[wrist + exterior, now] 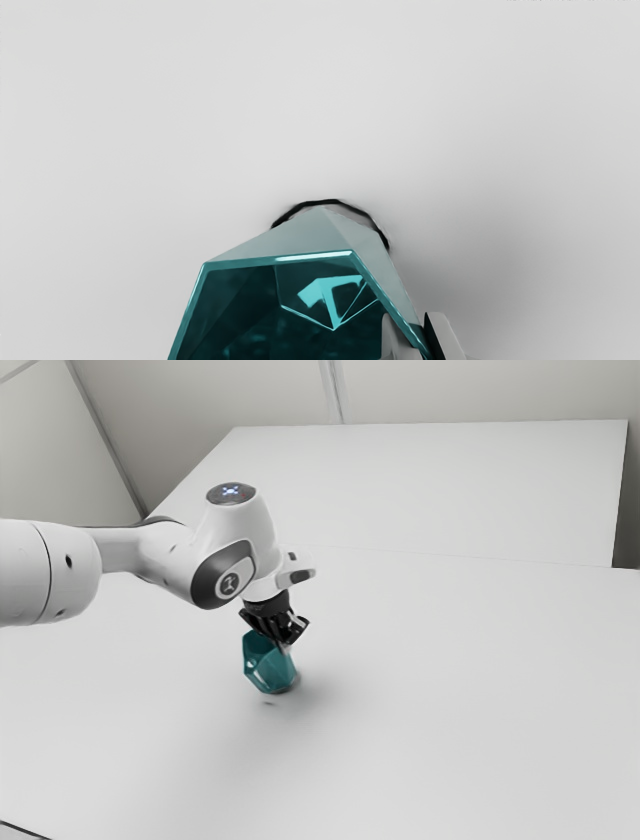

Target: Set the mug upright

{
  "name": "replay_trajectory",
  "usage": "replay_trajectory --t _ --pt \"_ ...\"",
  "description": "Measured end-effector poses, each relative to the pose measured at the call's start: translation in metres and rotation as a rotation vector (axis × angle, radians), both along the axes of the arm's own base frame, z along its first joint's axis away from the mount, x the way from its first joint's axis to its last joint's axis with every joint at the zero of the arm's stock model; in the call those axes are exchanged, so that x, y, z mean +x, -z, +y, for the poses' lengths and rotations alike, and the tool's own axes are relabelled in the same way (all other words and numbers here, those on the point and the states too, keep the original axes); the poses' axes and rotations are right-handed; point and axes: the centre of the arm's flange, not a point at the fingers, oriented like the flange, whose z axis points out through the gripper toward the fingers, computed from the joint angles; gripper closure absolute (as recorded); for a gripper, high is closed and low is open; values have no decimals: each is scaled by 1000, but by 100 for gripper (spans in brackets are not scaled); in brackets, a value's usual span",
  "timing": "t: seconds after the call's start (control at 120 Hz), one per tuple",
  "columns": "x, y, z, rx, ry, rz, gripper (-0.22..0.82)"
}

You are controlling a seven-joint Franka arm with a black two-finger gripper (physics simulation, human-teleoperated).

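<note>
wrist view has my gripper (413,320) clamped on the wall of the mug (268,666), which leans beneath my arm (240,540), left of the exterior view's middle: grasp made, i judge, but uprighting unfinished.

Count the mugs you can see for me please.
1. The teal mug is tilted below the arm, its wall pinched by the gripper, one finger inside. Anything behind the arm would be hidden.
</note>
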Motion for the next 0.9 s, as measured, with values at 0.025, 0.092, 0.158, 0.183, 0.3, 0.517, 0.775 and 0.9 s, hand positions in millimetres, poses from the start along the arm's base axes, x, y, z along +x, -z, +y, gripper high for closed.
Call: replay_trajectory --t 0.025,0.092,0.158,0.183,0.3,0.517,0.775,0.9 --pt "0 1 2 0 -4 1 79" --pt "1 3 4 -1 -10 2 75" --pt "1 3 4 -5 -11 2 61" --pt "1 3 4 -6 -10 2 55" --pt "1 2 2 -9 -4 0 32" --pt "-8 -39 2 -3 -2 -33 12" --pt "7 -150 -2 -37 -36 -81 3" --pt "22 -221 13 -63 -82 -106 2"
